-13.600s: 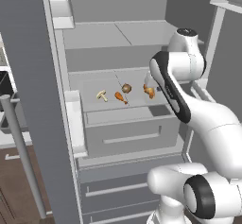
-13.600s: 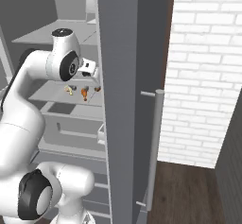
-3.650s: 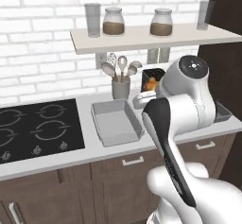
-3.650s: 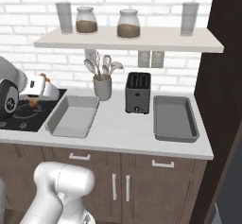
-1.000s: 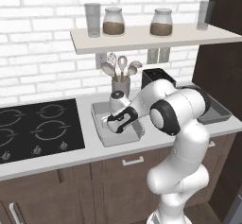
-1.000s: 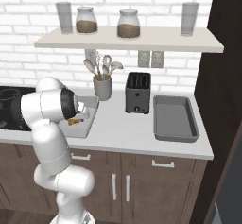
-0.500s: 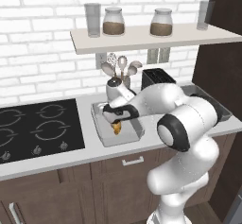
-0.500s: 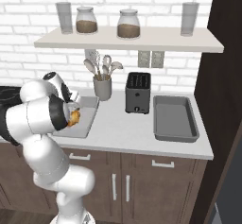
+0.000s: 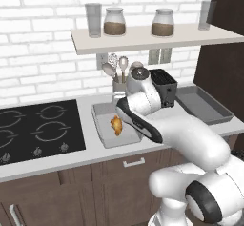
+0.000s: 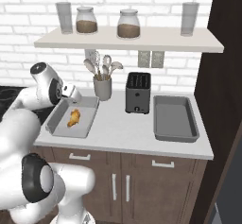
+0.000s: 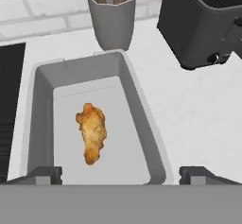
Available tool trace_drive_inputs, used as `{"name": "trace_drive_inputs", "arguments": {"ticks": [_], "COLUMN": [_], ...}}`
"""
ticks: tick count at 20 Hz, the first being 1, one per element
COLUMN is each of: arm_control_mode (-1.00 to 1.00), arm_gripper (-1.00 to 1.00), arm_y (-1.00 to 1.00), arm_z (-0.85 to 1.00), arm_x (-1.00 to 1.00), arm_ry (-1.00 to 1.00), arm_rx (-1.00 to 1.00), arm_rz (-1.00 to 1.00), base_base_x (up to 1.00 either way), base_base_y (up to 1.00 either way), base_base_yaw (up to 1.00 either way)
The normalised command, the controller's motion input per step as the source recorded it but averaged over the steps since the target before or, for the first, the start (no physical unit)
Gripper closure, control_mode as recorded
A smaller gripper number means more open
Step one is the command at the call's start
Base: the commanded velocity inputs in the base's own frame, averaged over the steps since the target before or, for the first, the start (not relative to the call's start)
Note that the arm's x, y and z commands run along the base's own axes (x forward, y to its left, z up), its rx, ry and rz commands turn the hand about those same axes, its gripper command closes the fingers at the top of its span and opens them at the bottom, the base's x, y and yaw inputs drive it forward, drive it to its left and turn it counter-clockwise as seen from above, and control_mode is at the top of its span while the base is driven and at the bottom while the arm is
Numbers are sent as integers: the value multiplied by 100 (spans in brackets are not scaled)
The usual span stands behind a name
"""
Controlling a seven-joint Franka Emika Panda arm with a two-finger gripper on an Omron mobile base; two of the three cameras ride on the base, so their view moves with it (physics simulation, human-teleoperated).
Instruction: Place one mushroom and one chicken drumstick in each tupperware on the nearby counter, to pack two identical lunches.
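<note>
A golden-brown chicken drumstick [image 11: 92, 132] lies loose on the floor of the left tupperware [image 11: 142, 119], thin end toward the front. The same drumstick [image 9: 116, 125] [image 10: 73, 117] rests in that grey tray [image 9: 102, 141] [image 10: 64, 133] beside the hob. My gripper [image 11: 120, 173] [image 10: 74, 97] hovers above the tray's near end, open, its fingertips [image 11: 45, 173] wide apart with nothing between them. The second tupperware [image 9: 202, 105] [image 10: 174, 119] sits empty right of the toaster on the counter [image 10: 123, 128]. The mushroom is out of view.
A black toaster [image 10: 138, 93] [image 11: 203, 20] stands between the two trays. A grey utensil holder [image 10: 101, 88] [image 11: 113, 17] sits just behind the left tray. The black hob [image 9: 38, 129] lies to the left. A wall shelf with jars [image 10: 127, 38] hangs overhead.
The drumstick was in my gripper over the left tray; now it lies on the tray floor. The gripper has opened and lifted away from it.
</note>
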Motion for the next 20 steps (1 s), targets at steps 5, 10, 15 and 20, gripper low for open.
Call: {"name": "trace_drive_inputs", "arguments": {"ticks": [5, 10, 15, 20], "arm_control_mode": [-100, -100, -100, 100], "arm_gripper": [-100, -100, -100, -100], "arm_y": [-66, -32, -1, 0], "arm_z": [65, 11, -1, 0], "arm_x": [-96, -55, -13, 0], "arm_ry": [-11, 16, 13, 0], "arm_rx": [12, 5, 0, 0], "arm_rz": [1, 4, 0, 0], "base_base_x": [0, 0, 0, -75], "base_base_y": [0, 0, 0, -1], "base_base_yaw": [0, 0, 0, 0]}}
